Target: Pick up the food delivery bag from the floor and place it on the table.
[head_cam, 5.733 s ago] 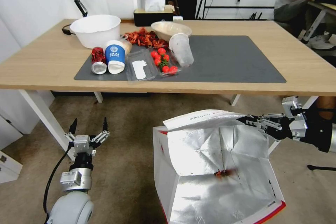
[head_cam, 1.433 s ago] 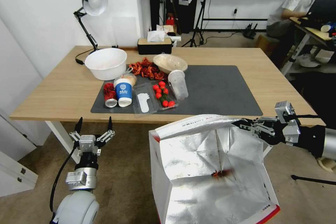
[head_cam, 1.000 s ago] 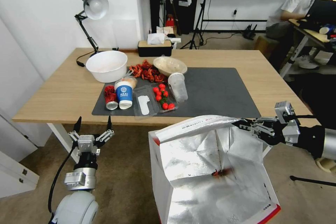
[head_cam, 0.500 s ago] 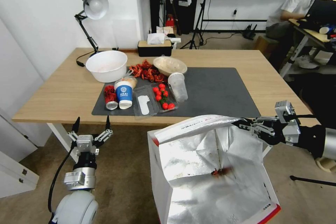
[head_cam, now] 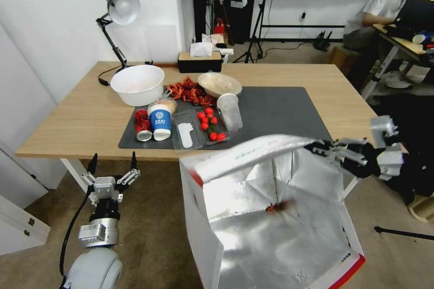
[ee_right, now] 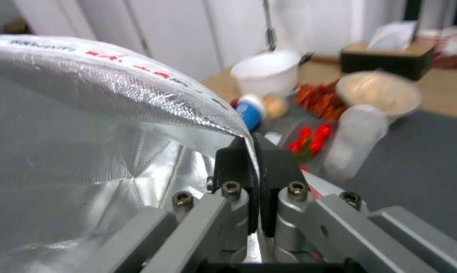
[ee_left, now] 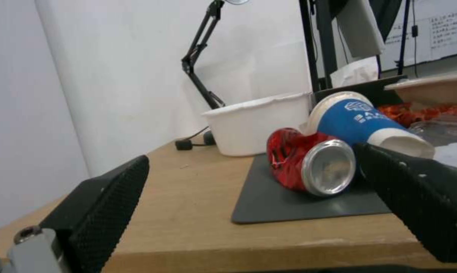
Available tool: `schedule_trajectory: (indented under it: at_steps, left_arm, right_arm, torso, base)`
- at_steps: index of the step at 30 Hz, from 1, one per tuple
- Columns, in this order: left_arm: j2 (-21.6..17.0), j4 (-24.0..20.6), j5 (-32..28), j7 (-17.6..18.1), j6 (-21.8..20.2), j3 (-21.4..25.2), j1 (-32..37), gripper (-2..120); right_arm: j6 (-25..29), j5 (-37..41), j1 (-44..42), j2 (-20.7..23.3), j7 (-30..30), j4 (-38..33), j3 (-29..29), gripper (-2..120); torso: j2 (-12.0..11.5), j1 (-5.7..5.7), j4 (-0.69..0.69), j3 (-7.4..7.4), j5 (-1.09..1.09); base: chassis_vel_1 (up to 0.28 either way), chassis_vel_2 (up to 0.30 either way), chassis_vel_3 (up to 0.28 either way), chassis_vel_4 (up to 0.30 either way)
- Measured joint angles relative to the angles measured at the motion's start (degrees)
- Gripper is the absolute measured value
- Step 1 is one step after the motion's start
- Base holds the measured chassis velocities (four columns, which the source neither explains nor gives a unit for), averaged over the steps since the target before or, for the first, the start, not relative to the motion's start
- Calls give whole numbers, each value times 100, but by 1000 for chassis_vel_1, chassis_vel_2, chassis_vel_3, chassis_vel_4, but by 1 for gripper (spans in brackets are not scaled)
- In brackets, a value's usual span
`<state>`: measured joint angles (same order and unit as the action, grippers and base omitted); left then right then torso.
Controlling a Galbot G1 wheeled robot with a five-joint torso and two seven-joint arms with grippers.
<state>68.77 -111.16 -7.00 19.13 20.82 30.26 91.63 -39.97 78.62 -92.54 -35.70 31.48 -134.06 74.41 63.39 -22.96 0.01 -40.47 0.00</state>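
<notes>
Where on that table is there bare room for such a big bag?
The right half of the grey mat, beyond the clear cup, is bare, as is the wood right of it. The mat's left half is crowded. The right gripper holds the food delivery bag near that open side.

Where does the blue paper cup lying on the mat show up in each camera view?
Head view: the blue paper cup lies on its side at the grey mat's left end, beside the crushed red can.
Left wrist view: the cup lies just behind the can.
Right wrist view: the cup is small and blurred, past the bag's rim.
Shared landmark: the white bowl.
</notes>
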Motion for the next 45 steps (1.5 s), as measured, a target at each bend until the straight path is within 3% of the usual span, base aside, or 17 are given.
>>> schedule_trajectory:
  at_steps: [12, 22, 33, 42, 45]
  left_arm:
    - [68, 96, 96, 30, 10, -21, -75, 100]
    - [120, 82, 172, 31, -7, -68, -83, 100]
    - [90, 18, 226, 31, -62, -175, -160, 100]
    - [-234, 238, 22, -27, -204, -490, -723, 100]
    - [-272, 271, -13, -34, -201, -492, -751, 100]
  right_arm:
    - [88, 872, 167, -514, -864, 429, 585, 0]
    - [121, 1012, 277, -883, -1437, 810, 475, 0]
    - [223, 892, 619, -625, -1722, 1416, 133, 0]
    - [263, 633, 700, -423, -1907, 1658, 34, 0]
    - [273, 581, 891, -385, -2003, 1756, -173, 0]
  torso:
    - [-9, 4, -1, 5, 1]
    - [-13, 5, -1, 8, 1]
    - [-15, 6, 1, 9, 0]
    - [-17, 7, -5, 10, 0]
    - [-17, 8, -2, 10, 0]
  base:
    - [0, 0, 0, 0]
    - [0, 0, 0, 0]
    - [0, 0, 0, 0]
    - [0, 0, 0, 0]
    - [0, 0, 0, 0]
